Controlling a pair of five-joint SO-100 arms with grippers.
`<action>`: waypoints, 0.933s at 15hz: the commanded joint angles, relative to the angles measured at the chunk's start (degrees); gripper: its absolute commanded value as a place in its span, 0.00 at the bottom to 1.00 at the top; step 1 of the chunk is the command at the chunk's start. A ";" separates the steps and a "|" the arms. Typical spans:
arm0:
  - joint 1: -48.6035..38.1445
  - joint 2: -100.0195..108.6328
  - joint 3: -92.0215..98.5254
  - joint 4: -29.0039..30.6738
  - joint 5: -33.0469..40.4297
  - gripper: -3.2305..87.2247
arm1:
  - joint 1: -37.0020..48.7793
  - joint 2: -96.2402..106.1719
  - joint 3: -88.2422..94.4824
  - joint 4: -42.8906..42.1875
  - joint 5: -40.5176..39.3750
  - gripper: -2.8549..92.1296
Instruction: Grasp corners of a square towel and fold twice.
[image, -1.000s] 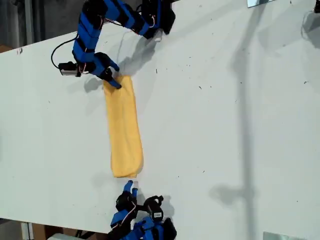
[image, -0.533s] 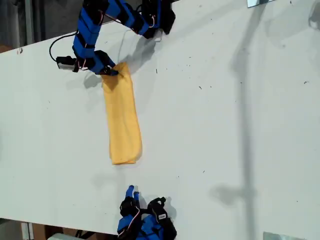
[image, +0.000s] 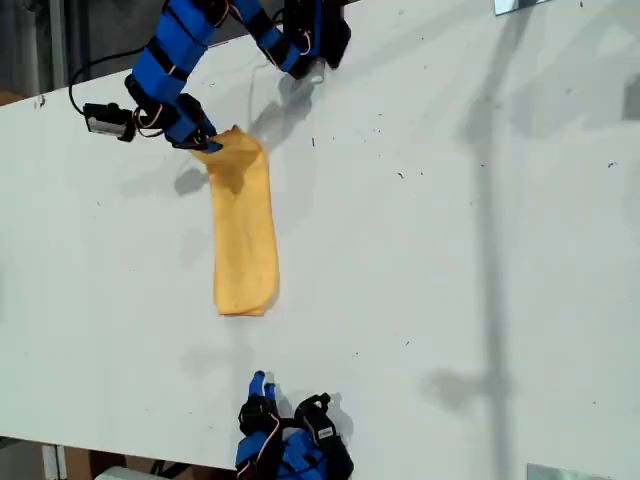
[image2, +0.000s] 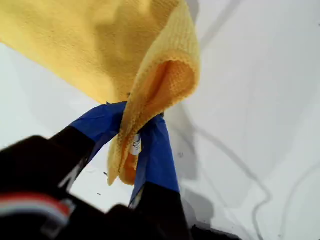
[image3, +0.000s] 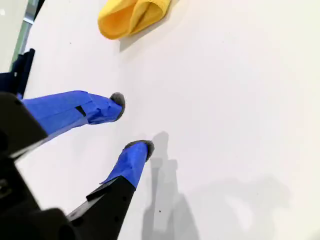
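Yellow towel end pinched in my first gripper.

My first gripper has risen and drawn toward the exterior view's upper left, lifting the pinched end of the towel off the table — a second ago that end lay flat. The towel's far end has slid up after it, away from my second gripper — which has pulled back toward the exterior view's bottom edge.
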 joint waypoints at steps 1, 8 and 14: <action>-0.62 0.44 -0.18 0.53 0.35 0.18 | -6.33 -1.05 -15.64 2.72 0.53 0.03; -0.70 1.14 0.00 0.70 0.62 0.18 | -22.24 -12.92 -38.50 -4.66 -2.72 0.03; -0.79 1.14 0.09 0.70 0.62 0.17 | -29.09 -27.07 -43.24 -23.64 -2.81 0.03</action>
